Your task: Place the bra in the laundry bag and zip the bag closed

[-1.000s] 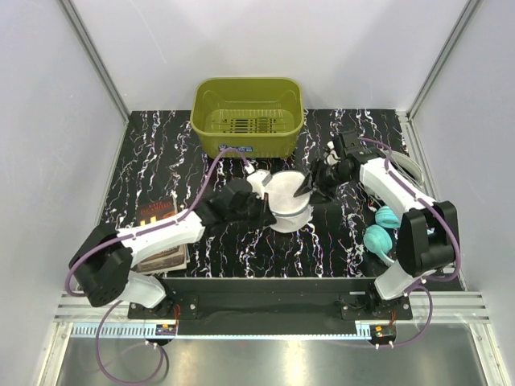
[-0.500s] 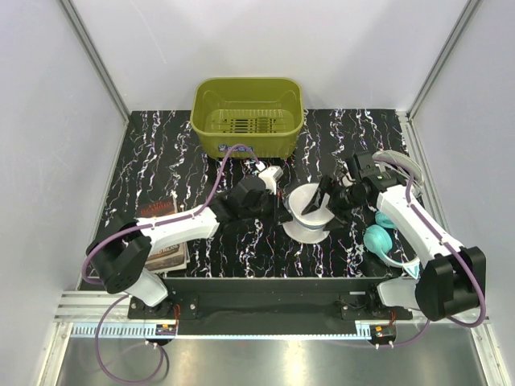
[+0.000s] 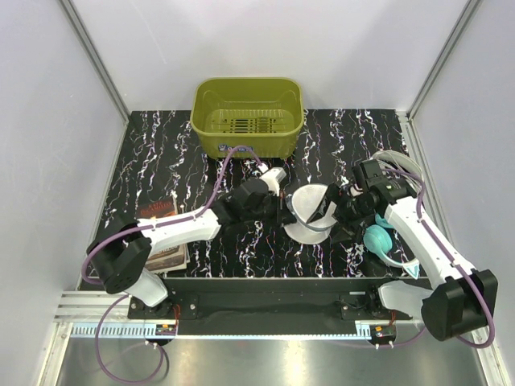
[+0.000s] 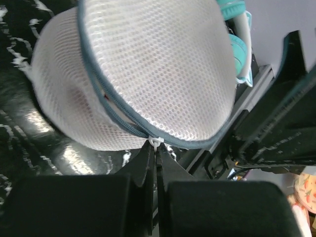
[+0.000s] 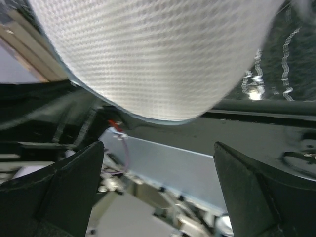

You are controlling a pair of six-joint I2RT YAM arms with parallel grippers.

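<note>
1. Tightly, the left hand (image 4: pixel 156 151) was pinched shut on the small white zipper pull (image 4: pixel 156 143) at the grey-blue zipper rim of the white round mesh laundry bag (image 4: pixel 148 69).
2. The right hand (image 5: pixel 158 148) stood wide open, its dark fingers (image 5: pixel 69 192) spread below the mesh. I could not tell whether they touched it.
3. The bag sat tilted between both hands, near the front middle of the black, white-veined worktop (image 3: pixel 161 161).
4. I could not make out the bra through the mesh.
5. A teal rounded item (image 3: pixel 376 239) lay just right of the bag, and an olive-green plastic basket (image 3: pixel 247 121) stood at the back.
</note>
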